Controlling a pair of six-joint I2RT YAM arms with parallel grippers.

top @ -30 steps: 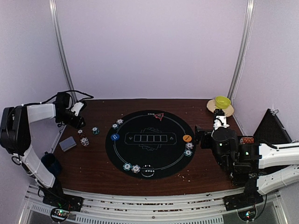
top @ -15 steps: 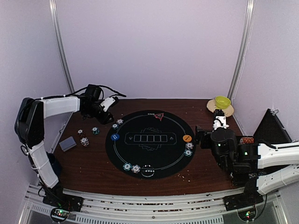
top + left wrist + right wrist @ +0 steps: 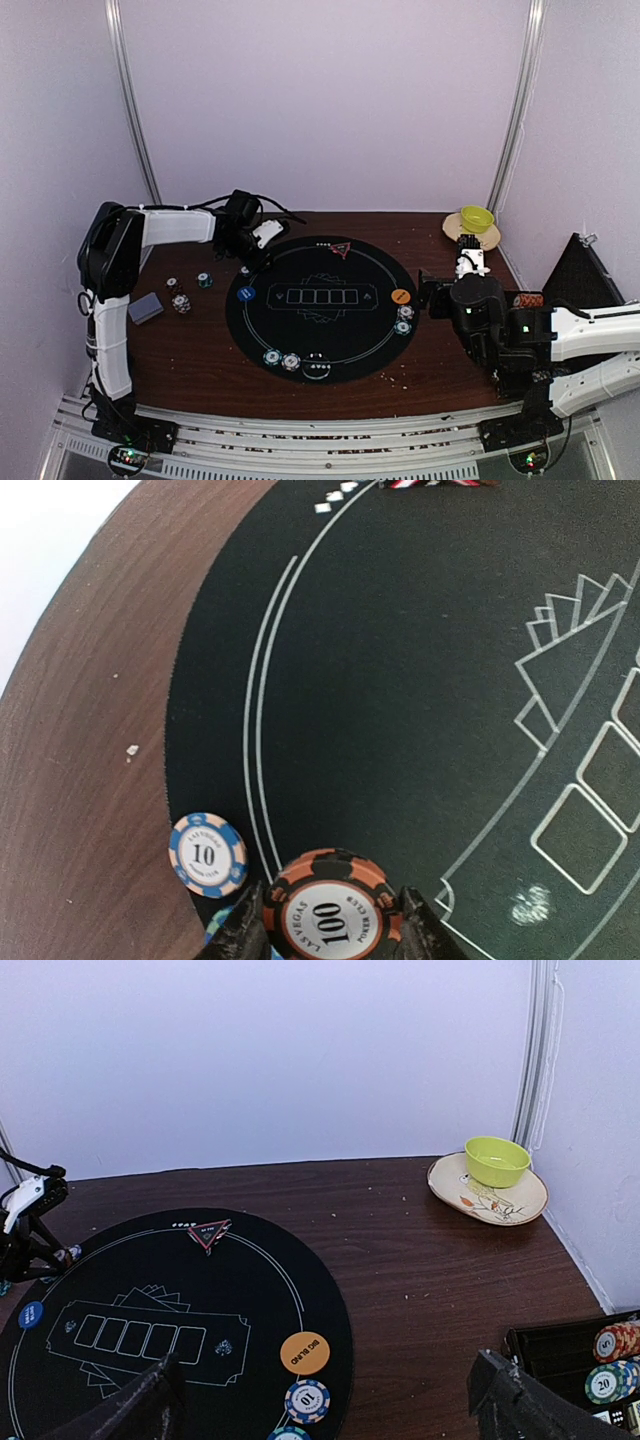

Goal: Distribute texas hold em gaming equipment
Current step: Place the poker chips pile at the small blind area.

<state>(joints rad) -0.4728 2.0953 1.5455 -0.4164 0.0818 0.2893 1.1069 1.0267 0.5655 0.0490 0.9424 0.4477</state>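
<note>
Slippage is the risk: the left gripper (image 3: 328,930) pinches an orange striped-edge 100 poker chip (image 3: 330,905) by its rim over the left edge of the round black mat (image 3: 400,680), and a loose release could drop it onto the blue 10 chip (image 3: 207,853) just beside. Farther off lies the red triangle marker (image 3: 440,483); the right gripper (image 3: 325,1405) hangs wide open.

Brown wooden desk (image 3: 440,345), round black mat (image 3: 320,335) at centre, grey-blue card deck (image 3: 145,308) and loose chips (image 3: 181,303) at left, plate (image 3: 489,239) far right.
</note>
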